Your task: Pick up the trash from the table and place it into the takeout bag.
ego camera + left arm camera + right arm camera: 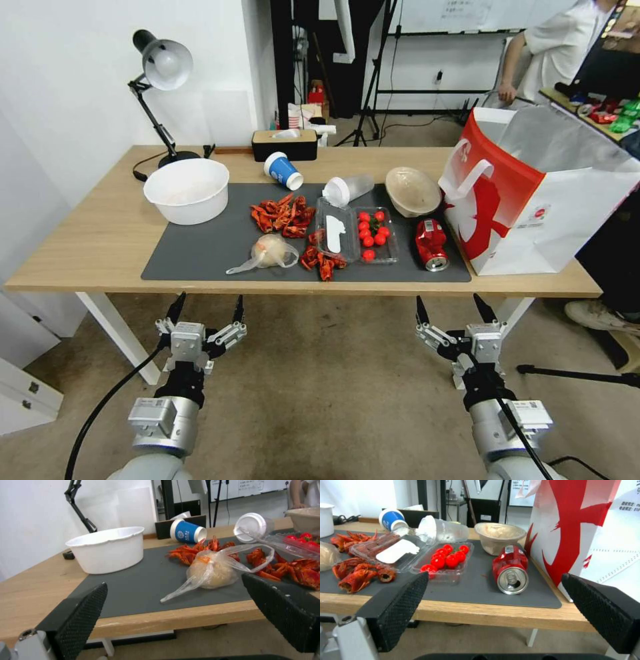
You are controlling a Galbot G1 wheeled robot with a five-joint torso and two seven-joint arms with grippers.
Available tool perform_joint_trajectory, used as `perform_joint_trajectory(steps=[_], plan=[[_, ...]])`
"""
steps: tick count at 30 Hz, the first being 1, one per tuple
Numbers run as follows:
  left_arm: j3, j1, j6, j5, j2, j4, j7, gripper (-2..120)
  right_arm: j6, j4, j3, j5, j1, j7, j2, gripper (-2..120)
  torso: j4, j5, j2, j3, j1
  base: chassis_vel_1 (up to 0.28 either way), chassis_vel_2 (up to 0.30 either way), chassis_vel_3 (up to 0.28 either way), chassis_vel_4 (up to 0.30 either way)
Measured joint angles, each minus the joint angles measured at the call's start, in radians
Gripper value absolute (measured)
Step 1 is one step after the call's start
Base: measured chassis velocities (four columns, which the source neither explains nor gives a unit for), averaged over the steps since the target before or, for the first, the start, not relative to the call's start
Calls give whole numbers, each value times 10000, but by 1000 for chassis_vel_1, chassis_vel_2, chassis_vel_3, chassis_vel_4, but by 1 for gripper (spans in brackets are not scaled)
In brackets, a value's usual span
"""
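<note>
On the table's [80,247] dark grey mat [200,253] lie a red soda can [432,244] on its side, a tan bowl [412,191], a white-lidded clear cup [347,189] tipped over and a small clear plastic bag, and just behind the mat a blue paper cup [283,171] on its side. The red-and-white takeout bag [533,193] stands open at the table's right end. My left gripper [207,310] and right gripper [455,309] hover open in front of the table's front edge, both empty. The can [510,568] faces the right gripper, and the plastic bag [211,571] faces the left gripper.
A large white bowl [187,190] sits at the mat's left. Red crayfish shells [283,215] and a clear box of tomatoes [372,235] lie mid-mat. A desk lamp [160,87] and a tissue box [285,143] stand at the back. A person stands behind the bag.
</note>
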Motion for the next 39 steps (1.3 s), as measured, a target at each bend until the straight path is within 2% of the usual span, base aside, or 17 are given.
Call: perform_joint_trajectory(steps=[23,24,25,26,27,28,31,39], plan=[[27,-70,27,-25,-3,26,-50,100,-83,-15,-87,72,22,35,102,100,0,3,0,0,0,0,0,0,0],[120,-227,130,-139,-11,145,-246,100,-278,-67,-182,207,60,128,241,100,4,-1,2,0,-1,0,0,0,0],[462,-724,551,-505,-72,578,-823,100,-845,-200,-486,453,140,266,557,100,3,10,2,0,-2,0,0,0,0],[639,-1046,769,-701,-102,806,-1133,100,-1081,-254,-565,544,159,321,665,100,-4,-5,1,1,-1,0,0,0,0],[639,-1046,769,-701,-102,806,-1133,100,-1081,-254,-565,544,159,321,665,100,-4,-5,1,1,-1,0,0,0,0],[774,-1349,960,-954,-102,1037,-1403,100,-1185,-258,-441,716,245,319,668,100,-9,-9,1,1,2,0,0,0,0],[821,-1368,990,-1063,-89,1084,-1472,100,-1187,-203,-246,792,295,205,583,100,1,4,0,2,3,0,0,0,0],[770,-1147,932,-1038,45,947,-1469,100,-1186,-20,11,824,327,-77,438,100,1,2,1,1,0,0,0,0,0]])
